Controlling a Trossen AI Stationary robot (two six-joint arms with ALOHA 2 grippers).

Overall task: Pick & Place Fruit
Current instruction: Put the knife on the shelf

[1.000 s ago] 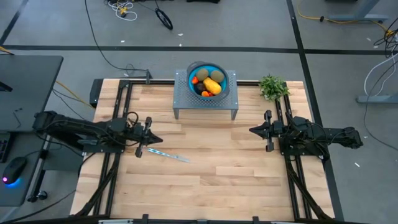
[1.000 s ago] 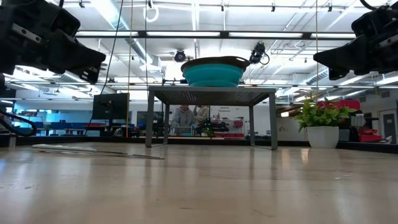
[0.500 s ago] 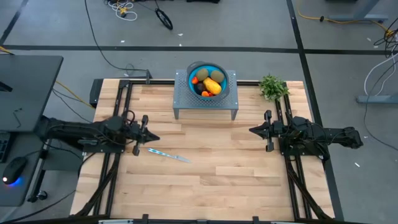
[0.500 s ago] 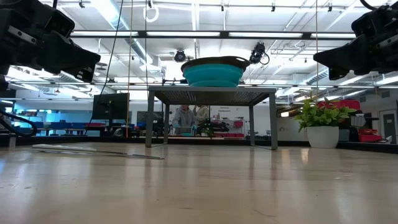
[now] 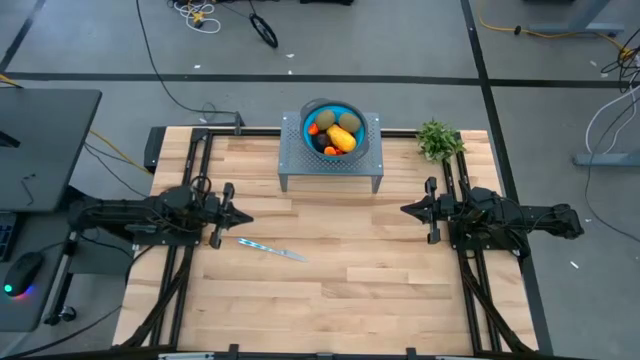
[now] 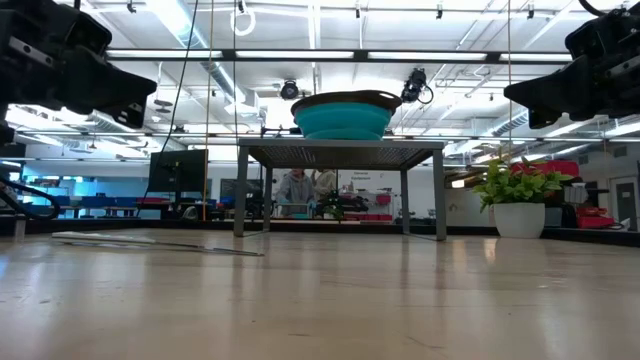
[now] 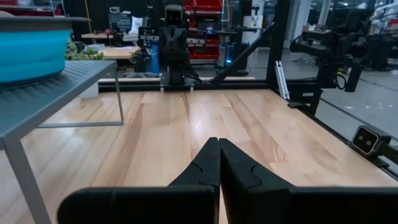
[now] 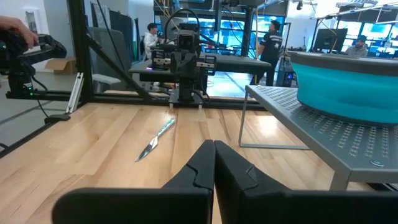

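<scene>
The fruit lies in a blue bowl on a grey perforated stand at the table's far middle: brown-green ovals, a yellow-orange piece and small red-orange ones. From table level the bowl hides the fruit. My left gripper hangs shut above the table's left side, pointing level toward the right. My right gripper hangs shut above the right side, pointing level toward the left. In its wrist view the left gripper holds nothing, and the right gripper holds nothing.
A slim silvery knife-like stick lies on the wood just near-right of my left gripper. A green plant in a white pot stands at the far right. Bare wood stretches between the two grippers and toward the near edge.
My left gripper has drawn back toward the table's left edge, staying shut and level. The right arm, the bowl and the stick have kept still.
</scene>
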